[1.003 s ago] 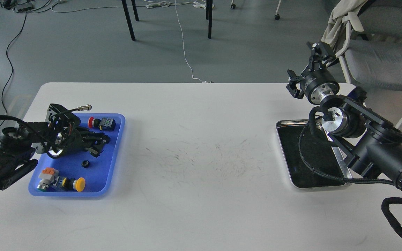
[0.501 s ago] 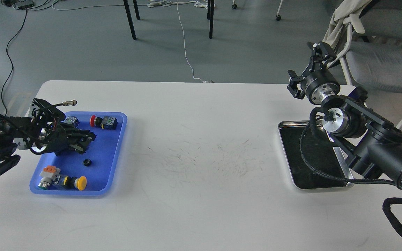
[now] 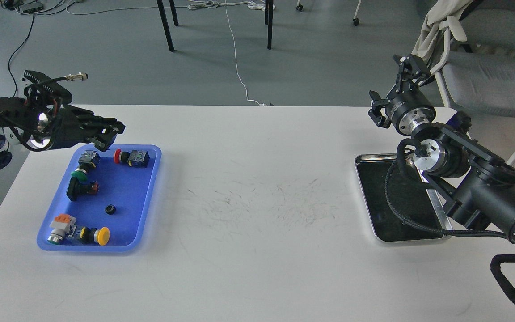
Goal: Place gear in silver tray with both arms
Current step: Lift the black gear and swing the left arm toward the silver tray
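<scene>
The gear (image 3: 111,209) is a small black ring lying in the blue plastic tray (image 3: 148,192) at the left of the table. My left gripper (image 3: 112,135) hovers above the far edge of the blue tray, well behind the gear; its fingers are nearly closed and nothing shows between them. The silver tray (image 3: 365,193) lies at the right with a dark, bare bottom. My right gripper (image 3: 391,87) is held up behind the silver tray's far edge, open and empty. The right arm crosses over the silver tray's right side.
The blue tray also holds a red-capped button switch (image 3: 130,157), a green-capped one (image 3: 81,182), a yellow-capped one (image 3: 94,235), a grey-and-orange part (image 3: 60,225) and a black part with a red end. A chair (image 3: 476,67) stands behind the table's right corner.
My left gripper has risen out of the blue tray and moved back to its far edge, uncovering the green-capped switch. The gear has stayed where it was. The right arm has hardly moved.
</scene>
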`<action>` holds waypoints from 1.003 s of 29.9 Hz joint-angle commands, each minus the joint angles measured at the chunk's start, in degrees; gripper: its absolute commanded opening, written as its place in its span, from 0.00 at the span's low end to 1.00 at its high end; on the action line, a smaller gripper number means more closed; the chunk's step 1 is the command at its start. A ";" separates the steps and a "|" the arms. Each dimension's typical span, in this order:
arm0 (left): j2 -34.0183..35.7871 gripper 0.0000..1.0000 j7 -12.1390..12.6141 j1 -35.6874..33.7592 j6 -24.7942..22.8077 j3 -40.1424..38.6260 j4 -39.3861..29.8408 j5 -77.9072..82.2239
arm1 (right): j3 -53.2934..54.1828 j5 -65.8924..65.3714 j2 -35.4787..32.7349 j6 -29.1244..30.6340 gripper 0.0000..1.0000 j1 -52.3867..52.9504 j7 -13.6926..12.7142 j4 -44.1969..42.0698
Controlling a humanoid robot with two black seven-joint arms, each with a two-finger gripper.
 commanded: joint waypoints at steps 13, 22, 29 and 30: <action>-12.17 0.07 0.00 -6.74 -2.72 0.16 -13.83 1.09 | -0.08 -0.10 -0.74 -0.44 0.99 1.74 -0.09 -0.08; -27.11 0.07 0.00 -6.66 -2.98 0.78 -5.59 1.35 | -0.26 -0.10 -1.79 -1.05 0.99 3.06 -0.26 -0.26; -40.38 0.07 0.00 -4.29 -2.98 2.89 5.76 1.09 | -0.78 -0.27 -1.88 -1.23 0.99 5.26 -0.44 -0.79; -41.53 0.07 0.00 -3.94 -2.89 2.89 6.38 1.09 | -1.13 -0.27 -1.97 -1.23 0.99 5.61 -0.44 -0.79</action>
